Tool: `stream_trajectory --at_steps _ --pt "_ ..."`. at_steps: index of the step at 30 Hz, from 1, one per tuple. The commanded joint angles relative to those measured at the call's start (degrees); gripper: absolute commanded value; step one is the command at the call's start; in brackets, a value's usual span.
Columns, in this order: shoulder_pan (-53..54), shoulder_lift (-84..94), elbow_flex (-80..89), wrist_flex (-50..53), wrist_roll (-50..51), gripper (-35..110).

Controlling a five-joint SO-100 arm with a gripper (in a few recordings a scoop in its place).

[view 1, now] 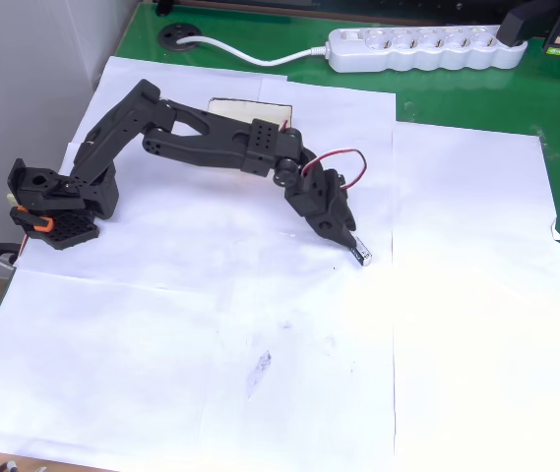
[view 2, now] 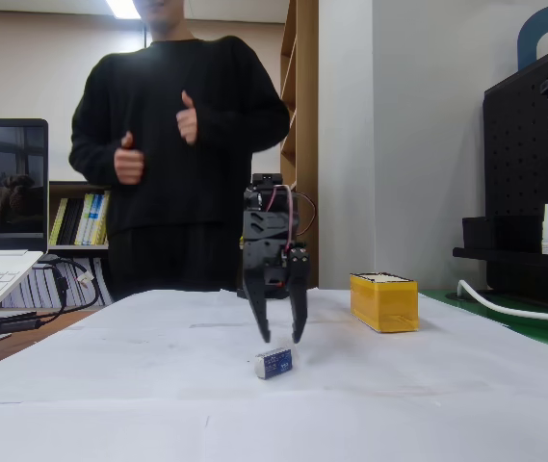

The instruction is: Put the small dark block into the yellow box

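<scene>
Gripper (view 2: pixel 280 339) hangs just above small dark block (view 2: pixel 274 363), fingers (view 2: pixel 299 318) spread apart and empty (apparently lined up for pickup). Block lies on paper-covered table (view 2: pixel 428 404); yellow box (view 2: pixel 383 301) waits well apart, right in fixed view. Person (view 2: pixel 179 144) stands behind.

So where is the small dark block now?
In the fixed view the small dark block lies on the white paper, just below the open tool, left of the yellow box.

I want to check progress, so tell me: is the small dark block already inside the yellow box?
No, in the fixed view the small dark block lies on the white paper below the open gripper, apart from the yellow box.
</scene>
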Motion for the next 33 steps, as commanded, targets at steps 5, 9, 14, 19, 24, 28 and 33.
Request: stream_trajectory --at_steps 5,9,14,19,24,28,33 --pt "2.5 -6.0 11.7 12.7 11.7 14" --pt "2.7 -4.9 14.9 15.9 17.3 14" --pt "2.8 -3.5 18.2 15.9 23.5 14" --pt "2.1 -0.6 25.4 21.2 28.5 14" --pt "1.1 3.7 33.3 28.6 30.2 14" --pt "0.6 6.6 36.5 31.3 31.4 14" --pt "0.5 9.1 37.8 30.4 32.1 13"
